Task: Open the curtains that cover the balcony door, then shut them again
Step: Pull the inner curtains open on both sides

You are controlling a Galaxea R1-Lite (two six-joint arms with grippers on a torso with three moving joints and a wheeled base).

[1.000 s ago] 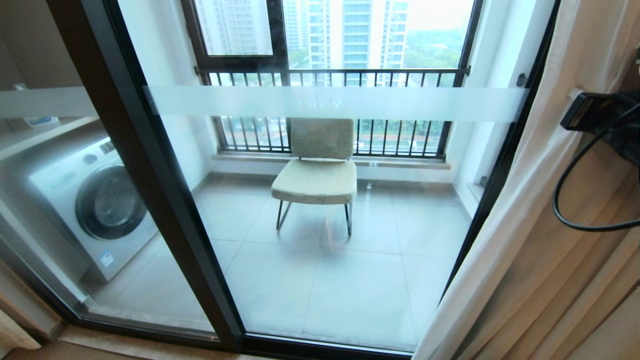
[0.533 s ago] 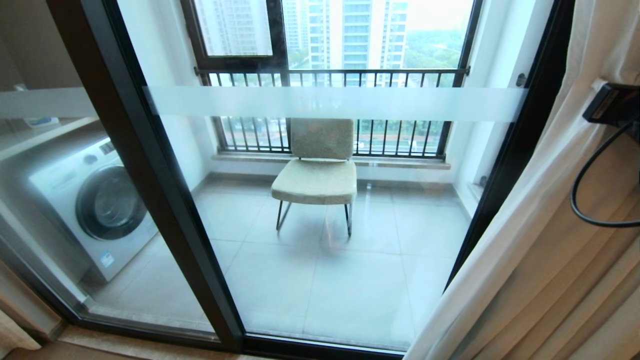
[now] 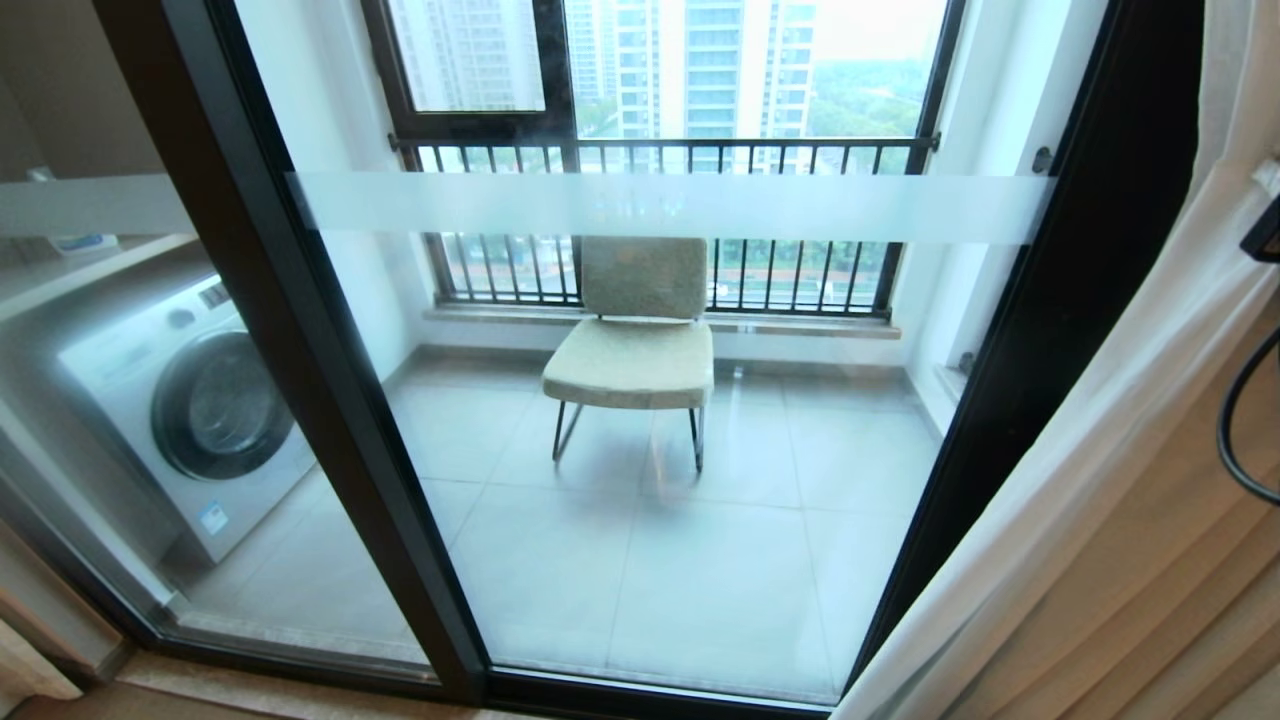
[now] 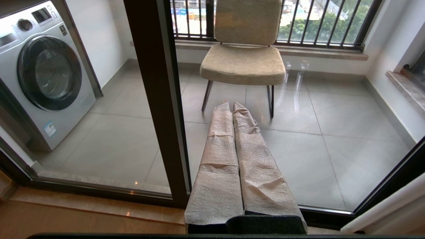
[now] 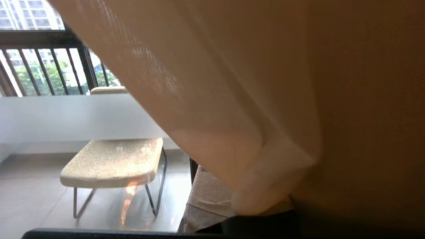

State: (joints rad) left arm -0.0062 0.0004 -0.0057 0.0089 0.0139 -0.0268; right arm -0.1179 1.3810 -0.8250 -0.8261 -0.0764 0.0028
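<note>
Tiled balcony beyond the glass, towers and trees behind a barred window (image 3: 660,150). Across most of the head view, the balcony door (image 3: 700,210), dark-framed, frosted band at mid height, now almost fully uncovered. Bunched at the right edge of the doorway, the curtains (image 3: 1130,520): a sheer white panel in front, beige drapes behind it, bowed outward toward the room. Inside the balcony, a washing machine (image 3: 190,410) on the left and a padded chair (image 3: 635,345) in the middle.

At the far right, only a sliver of the right arm's housing and a looping black cable (image 3: 1235,440) against the drapes. Buried under the sheer fabric in its own wrist view, the right gripper (image 5: 212,196), closed; impossible to tell whether cloth is actually pinched or merely pushed along. Parked low in front of the glass, the left gripper (image 4: 232,106), closed on nothing, its wrapped fingers pressed together.

Likely troubles from here: fabric slipping off a closed gripper that only nudges it, leaving the closing pass short. Cable catching in a fold and dragging the drape askew. Sheer panel parting from the heavy one, so that only one layer travels back across the door.
</note>
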